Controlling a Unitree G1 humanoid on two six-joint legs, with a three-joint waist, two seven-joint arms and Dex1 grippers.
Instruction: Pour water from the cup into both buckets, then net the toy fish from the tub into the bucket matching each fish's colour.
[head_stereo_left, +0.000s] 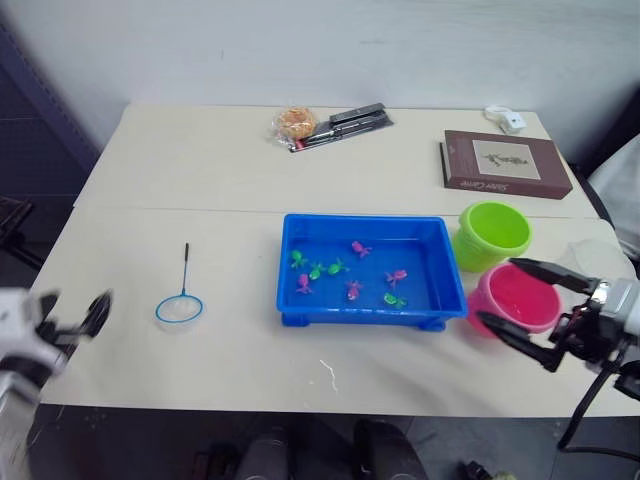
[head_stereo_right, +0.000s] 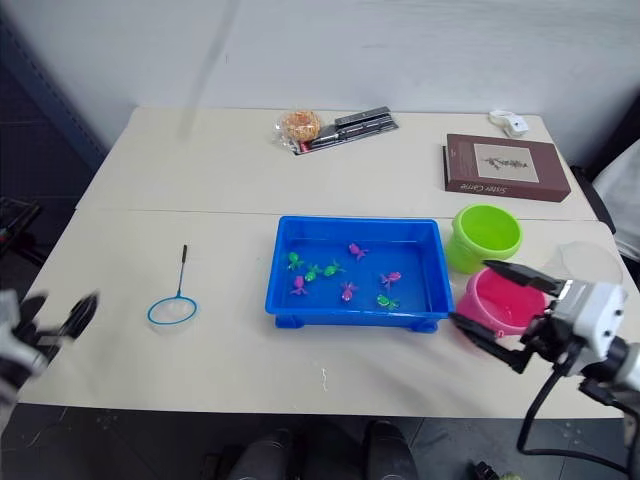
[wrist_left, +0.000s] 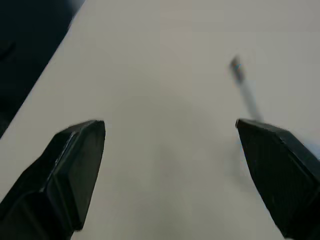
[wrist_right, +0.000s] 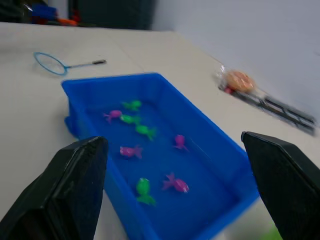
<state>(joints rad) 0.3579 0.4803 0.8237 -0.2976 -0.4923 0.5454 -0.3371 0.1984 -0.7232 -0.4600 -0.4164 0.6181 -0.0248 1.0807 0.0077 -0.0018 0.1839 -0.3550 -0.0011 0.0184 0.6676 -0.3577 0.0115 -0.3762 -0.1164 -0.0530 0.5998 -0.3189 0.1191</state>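
A: Beyond the right gripper (head_stereo_left: 527, 303), toward the table's right edge, sits the clear cup (head_stereo_right: 583, 262). Faint, see-through, just past the pink bucket (head_stereo_left: 518, 299) on the robot's right side, and near the lime-green bucket (head_stereo_left: 492, 234).

B: Fingers on that side?

A: Spread wide, nothing between them. They hover over the pink bucket's near rim, aimed toward the blue tub (head_stereo_left: 370, 270).

B: So which arm takes the cup?

A: The right, by my reading. The cup lies to its outer side and slightly further back; the left gripper (head_stereo_left: 72, 318) is at the opposite end of the table, well apart from the cup, fingers likewise spread and empty.

B: What's near the left, then?

A: The net (head_stereo_left: 181, 297). Hoop toward the robot, handle pointing away toward the far edge, just beside that gripper on its inner side.

B: Fish?

A: Pink and green toy fish (head_stereo_left: 340, 273) scattered in the tub, which sits between the net and the buckets.

B: Cup's water level?

A: Cannot tell.
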